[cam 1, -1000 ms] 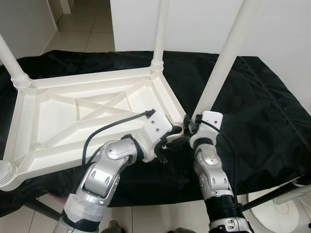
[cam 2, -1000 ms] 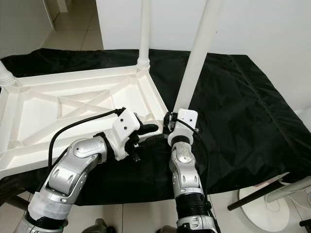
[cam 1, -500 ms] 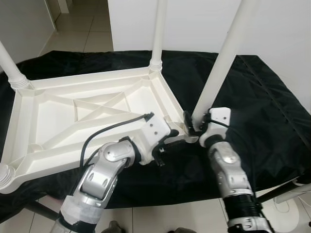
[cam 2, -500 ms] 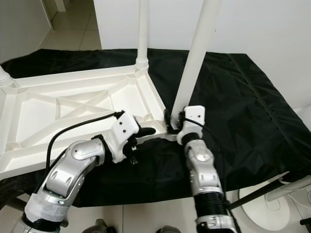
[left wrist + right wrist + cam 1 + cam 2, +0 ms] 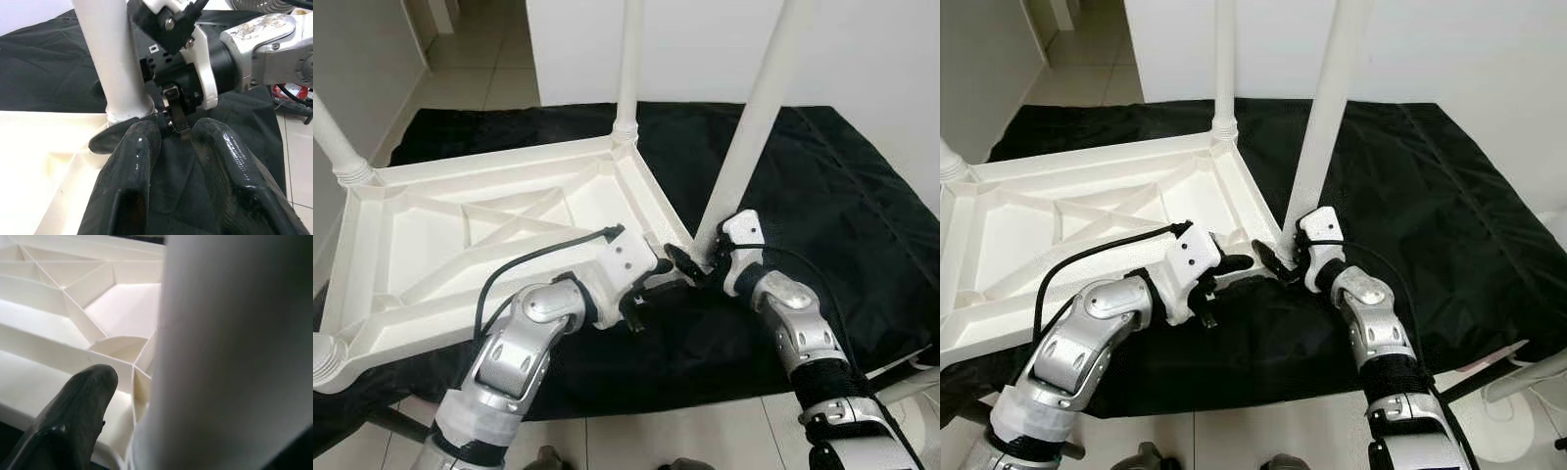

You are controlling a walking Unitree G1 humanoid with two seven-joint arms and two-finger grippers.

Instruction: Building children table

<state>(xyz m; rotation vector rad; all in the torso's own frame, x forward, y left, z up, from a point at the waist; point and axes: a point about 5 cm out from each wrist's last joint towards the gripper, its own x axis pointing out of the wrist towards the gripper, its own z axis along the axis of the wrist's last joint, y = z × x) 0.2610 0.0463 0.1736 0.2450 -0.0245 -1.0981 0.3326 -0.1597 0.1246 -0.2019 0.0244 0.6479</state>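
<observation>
The white children's table lies upside down on a black cloth, its legs pointing up. My right gripper is at the foot of the near right leg, which stands in its corner socket. It is open and straddles the leg: one finger lies over the table's ribs, apart from the leg, and the other is hidden behind it. My left gripper hovers just left of that corner, open by a narrow gap, with nothing between its fingers.
The far right leg, the far left leg and a near left leg stub also stand up. The black cloth hangs over the front edge. Tiled floor lies below; a white wall stands behind. A dark pole crosses low at the right.
My right arm has swung from in front of the leg round to its right side, staying at the leg's foot. The left gripper has barely moved.
</observation>
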